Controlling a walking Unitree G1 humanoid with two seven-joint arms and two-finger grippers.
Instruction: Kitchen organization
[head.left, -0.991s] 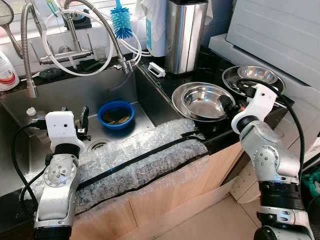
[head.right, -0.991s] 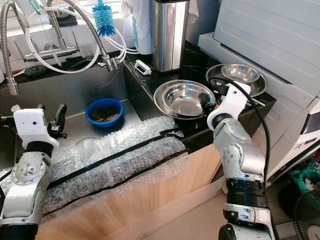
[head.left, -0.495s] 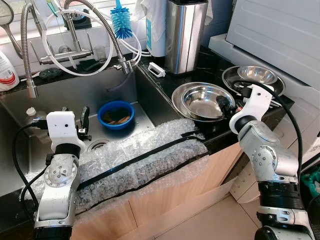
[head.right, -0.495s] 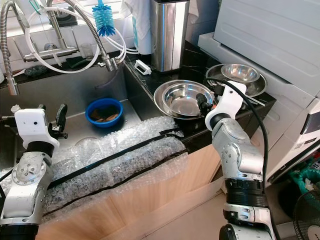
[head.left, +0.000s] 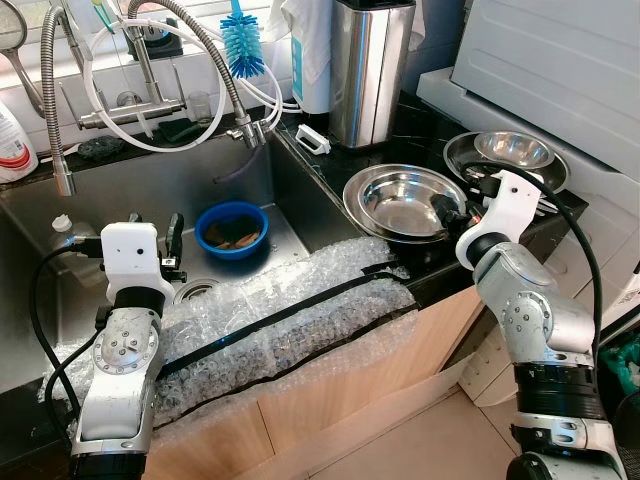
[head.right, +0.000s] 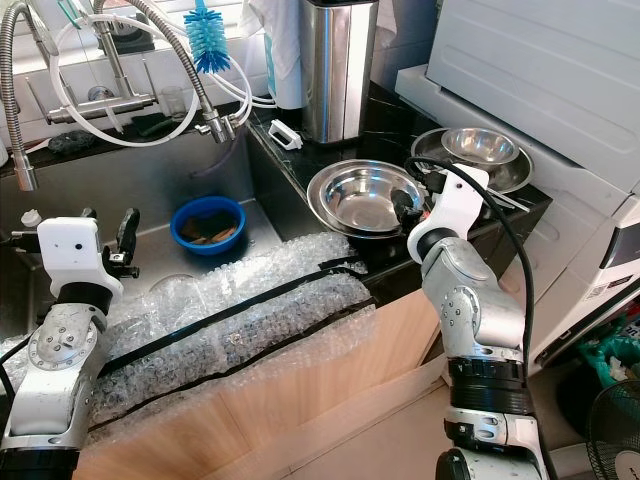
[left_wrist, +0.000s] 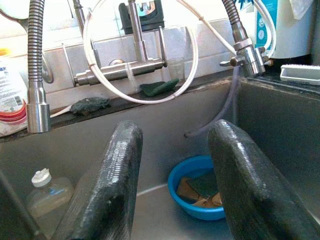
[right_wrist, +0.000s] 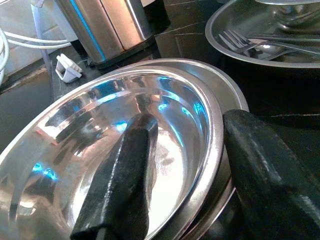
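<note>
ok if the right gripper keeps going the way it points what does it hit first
Most likely the rim of the steel bowl. The right gripper is open, with one finger over the bowl's inside and the other outside the rim. How close it is remains unclear.

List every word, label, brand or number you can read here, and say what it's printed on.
No text can be read in full.
White bottle with the red label beside the sink: printed lettering, cut off at the picture's edge and too blurred to read.
Blue and white container behind the tap: small print, too small to read.
Steel canister and steel bowls: no markings to be seen.
</note>
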